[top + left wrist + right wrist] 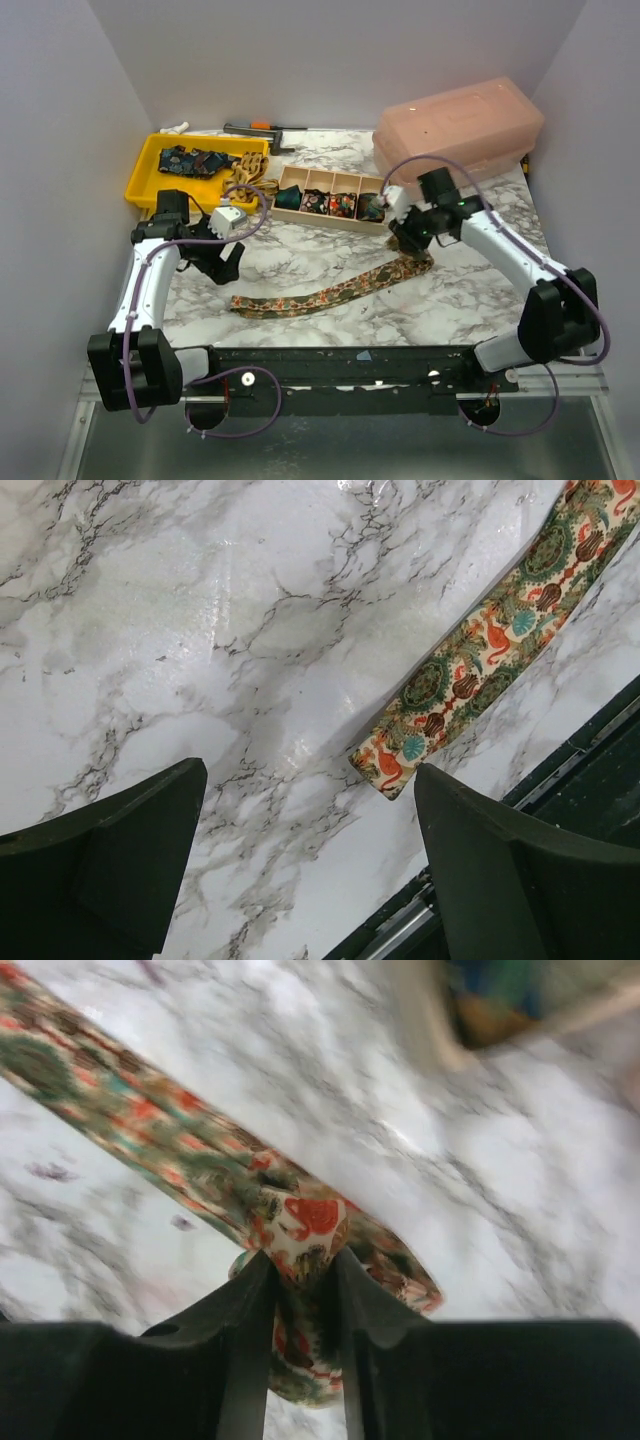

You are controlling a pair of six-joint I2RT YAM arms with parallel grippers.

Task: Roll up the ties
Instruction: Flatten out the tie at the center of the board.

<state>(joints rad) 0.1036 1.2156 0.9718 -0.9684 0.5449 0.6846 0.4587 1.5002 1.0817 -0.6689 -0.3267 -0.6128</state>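
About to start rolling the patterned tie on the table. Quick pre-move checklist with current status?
1. Right gripper opening, letting go of the floral olive-brown cloth tie at its wide end: ok.
2. Left gripper open and empty: ok.
3. Tie's narrow end free on the white marble table: ok.
4. Tie flat along its length: ok, though bunched at the grip.
5. Free slot in the wooden divided box: cannot tell.

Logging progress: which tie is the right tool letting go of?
The orange-and-green patterned tie stretched on the marble table, one end being let go by the right tool; the rest are in the yellow bin or rolled in the wooden tray.
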